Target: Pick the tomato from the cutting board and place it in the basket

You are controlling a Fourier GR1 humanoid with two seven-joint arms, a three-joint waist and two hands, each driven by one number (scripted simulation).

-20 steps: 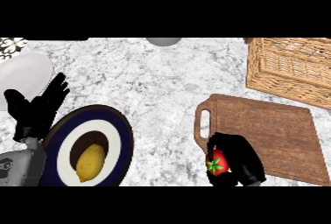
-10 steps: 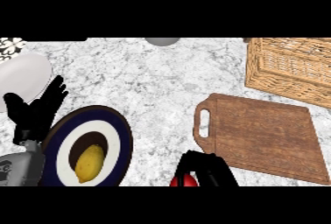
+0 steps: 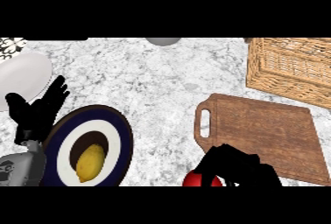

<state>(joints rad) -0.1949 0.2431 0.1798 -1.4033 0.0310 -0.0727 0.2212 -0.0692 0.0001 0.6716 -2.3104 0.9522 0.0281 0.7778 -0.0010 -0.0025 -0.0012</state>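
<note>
Right hand (image 3: pixel 236 168) is curling round the tomato (image 3: pixel 197 180) at six o'clock, off the board (image 3: pixel 265 135). I am reading the basket (image 3: pixel 291 70) at one o'clock, far across. Left hand (image 3: pixel 35 113) is resting open at nine.

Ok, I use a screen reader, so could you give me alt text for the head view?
The right hand curls its fingers round a red tomato at the lower edge, beside the brown wooden cutting board. A woven wicker basket sits at upper right; the open left hand rests by a blue-rimmed plate.
</note>
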